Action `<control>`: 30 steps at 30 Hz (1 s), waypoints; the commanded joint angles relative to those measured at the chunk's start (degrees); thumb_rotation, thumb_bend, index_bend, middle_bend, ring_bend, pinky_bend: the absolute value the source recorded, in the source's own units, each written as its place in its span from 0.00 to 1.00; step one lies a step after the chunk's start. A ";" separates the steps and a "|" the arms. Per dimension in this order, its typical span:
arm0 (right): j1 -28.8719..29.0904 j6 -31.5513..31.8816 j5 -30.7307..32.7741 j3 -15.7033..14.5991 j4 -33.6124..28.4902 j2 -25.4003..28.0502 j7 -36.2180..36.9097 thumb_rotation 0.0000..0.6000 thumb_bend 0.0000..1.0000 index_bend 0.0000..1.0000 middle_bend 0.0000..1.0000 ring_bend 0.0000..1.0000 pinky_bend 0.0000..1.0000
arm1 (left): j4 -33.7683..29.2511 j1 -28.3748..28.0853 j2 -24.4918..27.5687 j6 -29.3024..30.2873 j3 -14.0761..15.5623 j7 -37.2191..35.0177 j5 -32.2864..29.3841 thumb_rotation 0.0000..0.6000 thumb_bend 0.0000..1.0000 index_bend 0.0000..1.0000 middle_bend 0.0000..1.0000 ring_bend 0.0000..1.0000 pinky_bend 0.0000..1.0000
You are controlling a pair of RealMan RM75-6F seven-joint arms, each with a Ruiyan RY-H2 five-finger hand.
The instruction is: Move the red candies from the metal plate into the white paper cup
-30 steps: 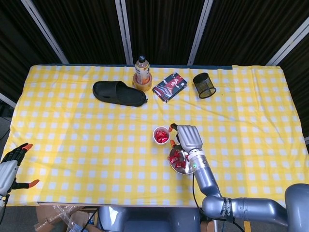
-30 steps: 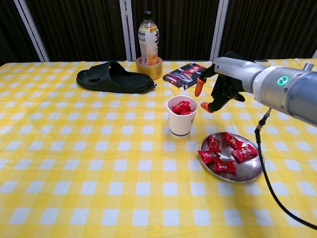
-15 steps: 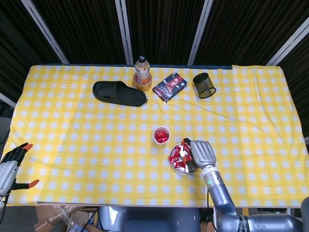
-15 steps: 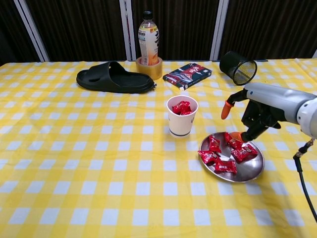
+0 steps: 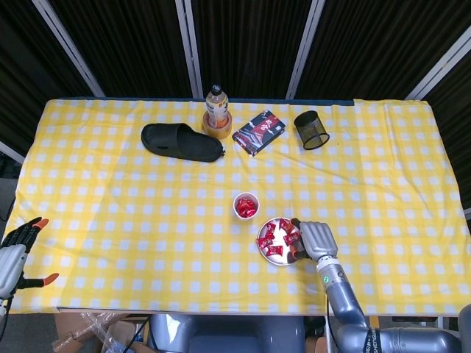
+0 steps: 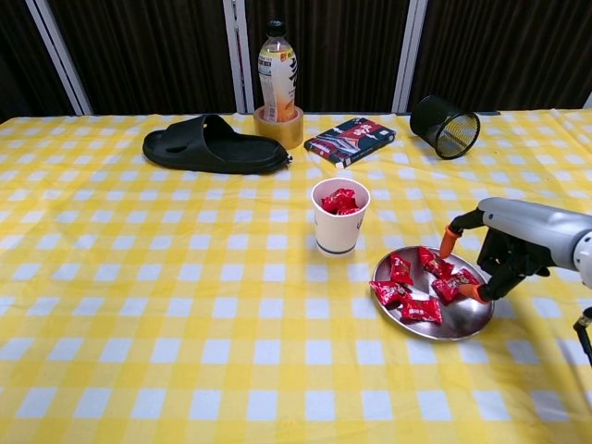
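Note:
A white paper cup [image 6: 339, 231] stands mid-table with red candies [image 6: 339, 200] in it; the head view shows the cup [image 5: 246, 205] from above. To its right lies the metal plate [image 6: 444, 330], holding several red candies [image 6: 405, 289]. My right hand [image 6: 504, 250] hovers low at the plate's right edge, fingers apart and holding nothing. One orange fingertip [image 6: 473, 293] is at a candy by the rim. From above, the right hand [image 5: 316, 240] sits right of the plate [image 5: 280, 259]. My left hand [image 5: 15, 254] hangs off the table's near left corner, fingers spread, holding nothing.
At the back stand a black slipper [image 6: 213, 145], a bottle [image 6: 277, 72] inside a tape roll [image 6: 278, 129], a dark packet [image 6: 351, 140] and a tipped black mesh pen cup [image 6: 444, 127]. Yellow checked cloth [image 6: 166, 305] covers the table.
My right hand has moved from beside the cup to the right and down, to the plate's right edge. The left hand has stayed put.

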 commanded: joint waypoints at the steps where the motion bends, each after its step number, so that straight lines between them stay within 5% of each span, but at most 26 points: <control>1: -0.64 -1.25 0.00 -0.38 1.95 -0.64 1.09 1.00 0.39 0.35 0.93 0.90 0.83 | 0.01 0.00 -0.03 0.02 -0.04 0.07 -0.06 1.00 0.05 0.00 0.00 0.00 0.00; 20: -2.54 -4.25 -2.12 0.13 6.75 -2.52 4.44 1.00 0.39 0.42 0.93 0.90 0.83 | -0.11 -0.06 -0.27 -0.07 -0.22 1.04 -0.85 1.00 0.05 0.00 0.00 0.00 0.00; 30: -3.10 -4.45 -2.69 0.53 6.90 -3.29 4.55 1.00 0.39 0.57 0.93 0.90 0.83 | -0.09 -0.04 -0.21 -0.05 -0.24 0.79 -0.76 1.00 0.05 0.00 0.00 0.00 0.00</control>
